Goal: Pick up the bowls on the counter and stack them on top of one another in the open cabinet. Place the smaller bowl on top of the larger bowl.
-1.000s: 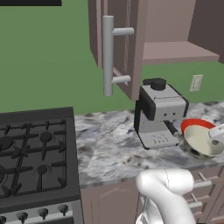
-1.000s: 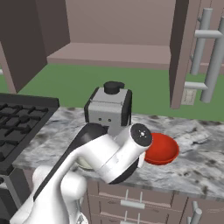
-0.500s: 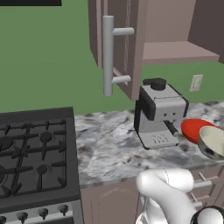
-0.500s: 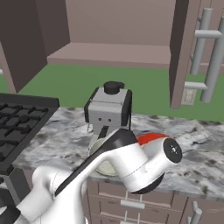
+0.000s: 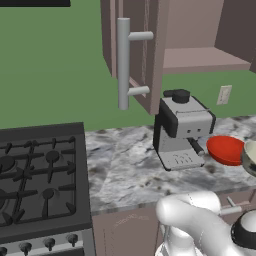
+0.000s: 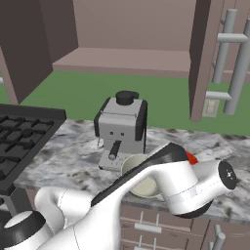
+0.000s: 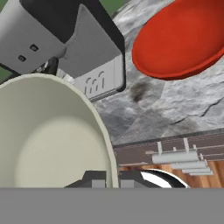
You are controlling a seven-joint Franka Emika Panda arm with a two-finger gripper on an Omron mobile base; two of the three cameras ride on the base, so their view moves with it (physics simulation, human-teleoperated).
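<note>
Cream bowl [image 7: 48,135], the larger of the two, is held at its rim by the gripper [image 7: 113,178]. In the hand view the two dark fingertips [image 7: 94,179] sit either side of the rim's edge, drawn close together and pinching it. The bowl's pale inside faces the hand camera.

In the right base view the same bowl [image 6: 141,178] sits partly hidden behind the white forearm, in front of the espresso machine [image 6: 122,129] and above the front edge of the counter [image 6: 68,156]. In the left base view it [image 5: 250,157] shows at the right edge of the picture, just right of the red bowl [image 5: 226,149] and appearing clear of the worktop.

Red bowl, the smaller, rests on the marbled counter [image 5: 120,165] beside the espresso machine [image 5: 181,127], on its right in the left base view. In the hand view the red bowl [image 7: 179,39] lies apart from the cream bowl, with bare stone between them.

Wall cabinet [image 5: 200,60] above stands open. Its door [image 5: 150,50] with the long grey bar handle [image 5: 124,62] is swung outward, at an angle to the left base camera. Its shelf [image 6: 122,58] holds nothing visible. Black gas stove [image 5: 40,175] adjoins the counter on the left.
</note>
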